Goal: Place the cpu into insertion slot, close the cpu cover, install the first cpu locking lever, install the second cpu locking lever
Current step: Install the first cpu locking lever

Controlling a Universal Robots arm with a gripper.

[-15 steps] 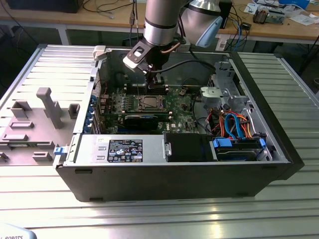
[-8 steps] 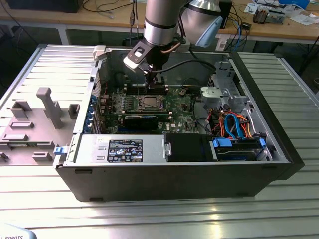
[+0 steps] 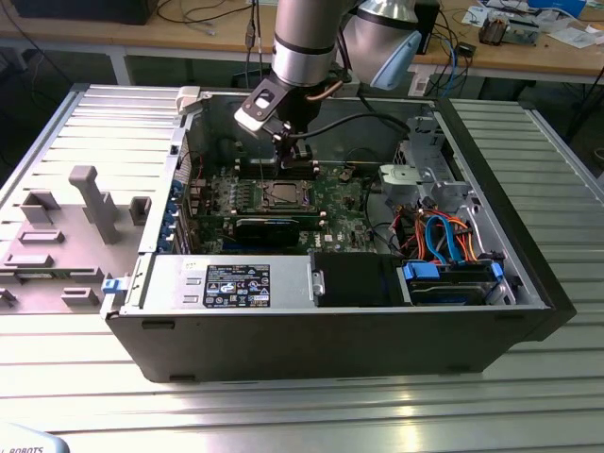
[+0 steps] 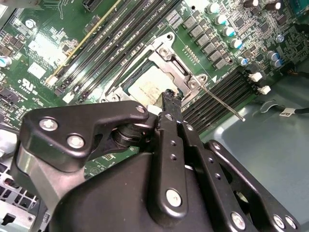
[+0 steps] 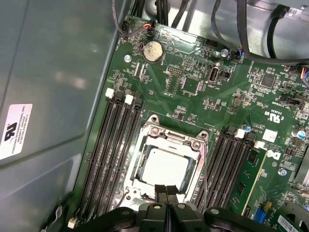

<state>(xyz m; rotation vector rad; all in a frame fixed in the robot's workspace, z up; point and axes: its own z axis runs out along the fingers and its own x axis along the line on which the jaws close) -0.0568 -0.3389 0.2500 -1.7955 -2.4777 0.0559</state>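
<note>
At the exterior view's left, a grey moulded fixture tray with upright blocks [image 3: 57, 255] lies on the ribbed metal table [image 3: 302, 415] beside the open dark metal computer case [image 3: 330, 349]. Within the case the black robot gripper [image 3: 295, 162] hangs over the green circuit board [image 3: 344, 203], just above the small square insertion slot with a silvery rim [image 3: 283, 194]. In the first wrist view, the flat square cpu with a silvery-grey top [image 5: 161, 166] sits in that slot, framed by the thin silvery windowed cpu cover [image 5: 171, 133] lying flat on it. The gripper [image 5: 167, 189] has its tips pressed together with nothing between them, over the cover's near edge. A thin metal locking lever [image 4: 222, 102] juts out across the long black memory slots [image 4: 227, 92]. Blue and orange cables [image 3: 444, 236] lie at the exterior view's right
</note>
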